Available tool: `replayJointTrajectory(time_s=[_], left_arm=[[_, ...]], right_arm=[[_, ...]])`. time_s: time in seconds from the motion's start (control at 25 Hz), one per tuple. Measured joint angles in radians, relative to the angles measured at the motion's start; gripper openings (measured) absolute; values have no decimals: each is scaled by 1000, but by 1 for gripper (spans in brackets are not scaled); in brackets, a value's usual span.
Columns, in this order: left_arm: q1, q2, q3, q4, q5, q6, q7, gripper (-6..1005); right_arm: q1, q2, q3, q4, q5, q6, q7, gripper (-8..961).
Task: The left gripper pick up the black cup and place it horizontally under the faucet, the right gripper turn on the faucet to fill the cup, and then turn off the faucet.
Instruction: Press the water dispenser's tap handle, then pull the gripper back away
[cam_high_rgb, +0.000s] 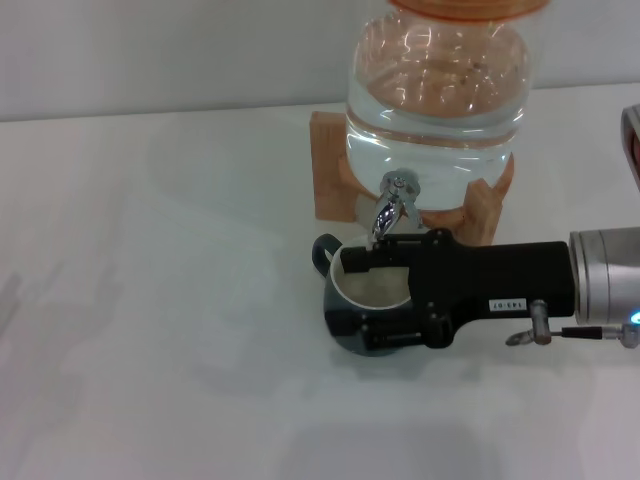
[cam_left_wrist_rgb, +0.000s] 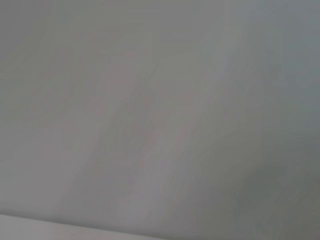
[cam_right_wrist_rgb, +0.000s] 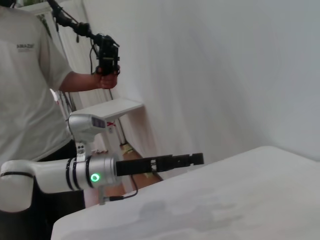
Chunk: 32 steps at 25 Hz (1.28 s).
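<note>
The near right part of the black cup (cam_high_rgb: 350, 315) is covered by the right gripper (cam_high_rgb: 385, 303), whose arm is cut off at the right edge of the head view. The fingertips are hidden against the cup, so their spacing cannot be judged. The top of the water jar (cam_high_rgb: 437, 80) is cut off by the far edge. Only a blurred grey surface is shown in the left wrist view. The left gripper (cam_right_wrist_rgb: 192, 159) is seen side-on, its gap untellable

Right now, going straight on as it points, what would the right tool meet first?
Likely the black cup, seen between its fingers; if the right tool rides higher, depth unclear, only table beyond.
</note>
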Motion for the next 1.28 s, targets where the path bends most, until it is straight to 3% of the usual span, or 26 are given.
replayJointTrajectory(time_s=[1.28], left_arm=[[1, -2, 0, 0, 1, 0, 2, 563]], right_arm=[[-9, -6, 103, 38, -17, -30, 6, 747]])
